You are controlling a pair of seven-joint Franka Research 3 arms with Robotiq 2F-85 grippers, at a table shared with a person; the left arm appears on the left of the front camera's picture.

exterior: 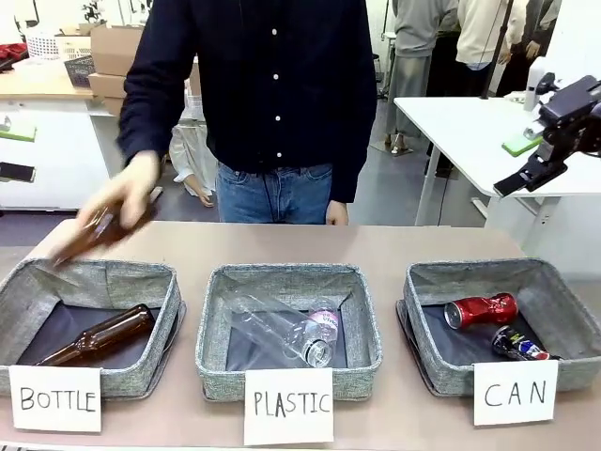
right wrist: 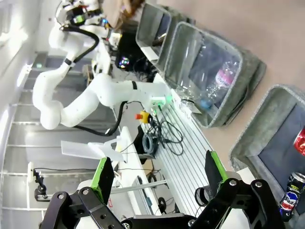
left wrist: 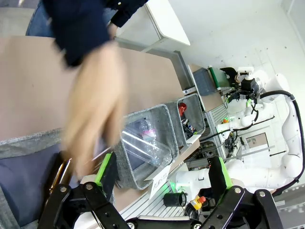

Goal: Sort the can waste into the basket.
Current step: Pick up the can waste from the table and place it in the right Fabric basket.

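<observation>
Both cans, the red can (exterior: 481,309) and the dark can (exterior: 519,345), lie in the CAN basket (exterior: 419,324) at the table's right edge; both grippers hang open and empty, while the person's hand (exterior: 120,201), probably grasping a brown bottle (exterior: 105,226), might bump the left gripper (left wrist: 162,175)

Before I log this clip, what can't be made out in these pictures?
- Front view: the person's hand and the brown bottle it holds are motion-blurred; the grip is unclear.
- Left wrist view: the same hand covers much of the BOTTLE basket, hiding its contents.
- Right wrist view: the red can is cut off by the picture's edge.
- Front view: the dark can print is too small to read.
</observation>
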